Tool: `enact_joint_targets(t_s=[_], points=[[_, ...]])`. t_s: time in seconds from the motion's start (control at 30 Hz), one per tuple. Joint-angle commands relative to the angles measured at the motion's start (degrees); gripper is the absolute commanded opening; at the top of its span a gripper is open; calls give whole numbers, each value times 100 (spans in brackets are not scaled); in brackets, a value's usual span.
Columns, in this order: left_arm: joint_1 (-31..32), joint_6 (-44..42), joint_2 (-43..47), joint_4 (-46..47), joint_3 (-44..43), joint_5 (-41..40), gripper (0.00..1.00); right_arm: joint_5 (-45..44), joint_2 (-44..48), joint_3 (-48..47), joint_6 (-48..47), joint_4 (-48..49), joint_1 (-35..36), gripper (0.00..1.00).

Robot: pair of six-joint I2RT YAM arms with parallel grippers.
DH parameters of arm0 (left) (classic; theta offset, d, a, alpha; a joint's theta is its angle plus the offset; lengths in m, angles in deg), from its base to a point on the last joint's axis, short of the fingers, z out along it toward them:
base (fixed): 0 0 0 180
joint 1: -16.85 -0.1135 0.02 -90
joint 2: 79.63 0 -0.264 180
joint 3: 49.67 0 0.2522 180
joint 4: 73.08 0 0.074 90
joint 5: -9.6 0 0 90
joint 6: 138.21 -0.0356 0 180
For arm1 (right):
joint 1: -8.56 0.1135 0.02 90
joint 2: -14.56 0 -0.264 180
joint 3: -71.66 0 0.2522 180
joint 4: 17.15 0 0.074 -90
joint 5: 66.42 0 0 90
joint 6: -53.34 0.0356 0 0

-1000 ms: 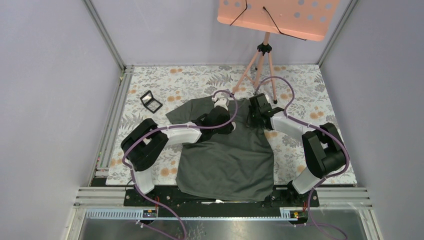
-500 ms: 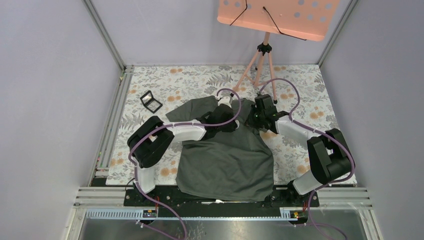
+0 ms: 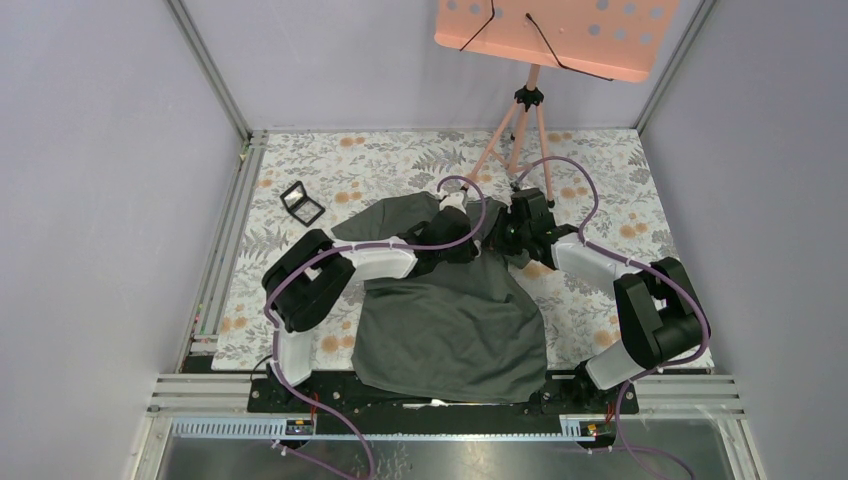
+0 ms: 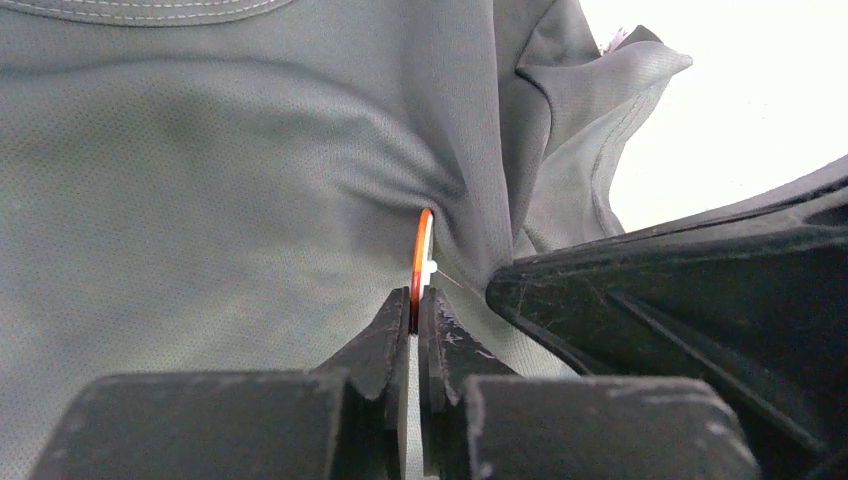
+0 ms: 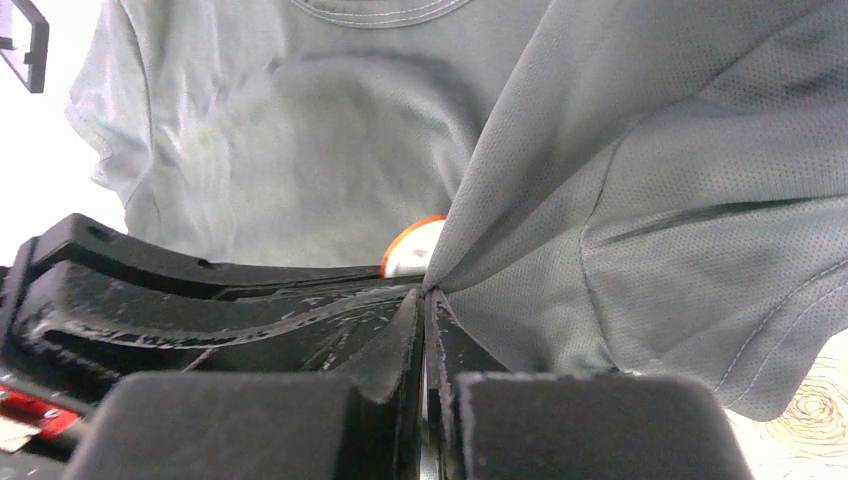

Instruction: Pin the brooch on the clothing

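**Brooch edge-on against the tee, both pincers clamped shut**

Text check first: I can't read anything from these angles. The closest thing to a marking is the double row of pale stitching on the collar seam point(image 5: 380, 12) of the dark grey-green T-shirt point(image 3: 450, 320).

Now the arms. From the top camera, the left arm's elbow is folded out to the left. Its forearm reaches right and away across the shirt's upper chest. The right arm does the mirror thing, with its elbow out to the right and its forearm angling left. The two tools meet almost tip to tip over the far part of the shirt, with purple cables point(image 3: 555, 165) looping above them.

The left gripper point(image 4: 415, 300) is clenched on the brooch point(image 4: 423, 255). It grips the bottom of the brooch, so the thin orange rim stands up edge-on with its face turned away from the pinched fabric. A small pale bit sticks out of the brooch's side toward the cloth.

The right gripper point(image 5: 423, 300) is squeezed tight on a pinch of shirt. The mesh gathers into a point right at its fingertips and fans out in folds from there. In that view the brooch shows as an orange arc with a whitish back, just beside the pinched fold.

The shirt lies on a floral tablecloth point(image 3: 400, 160), hem toward the arm bases. A small black square case point(image 3: 302, 203) sits well off to the left, and a salmon music stand point(image 3: 550, 35) is at the back.
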Motion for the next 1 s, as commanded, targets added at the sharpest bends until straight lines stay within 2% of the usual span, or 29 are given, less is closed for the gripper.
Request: enact_joint_targets(t_s=[0.0,0.8,0.87,0.97], points=[[36,19,-124,71,-302,179,0,283,119,6,-30,344,-28,0],[-24,320,272,580,129,59,0,544,-396,77,-318,226,-20,0],[-34,343,271,591,126,107,0,588,-308,71,-365,190,-28,4],[-52,353,262,581,140,140,0,614,49,152,-459,169,-28,17]])
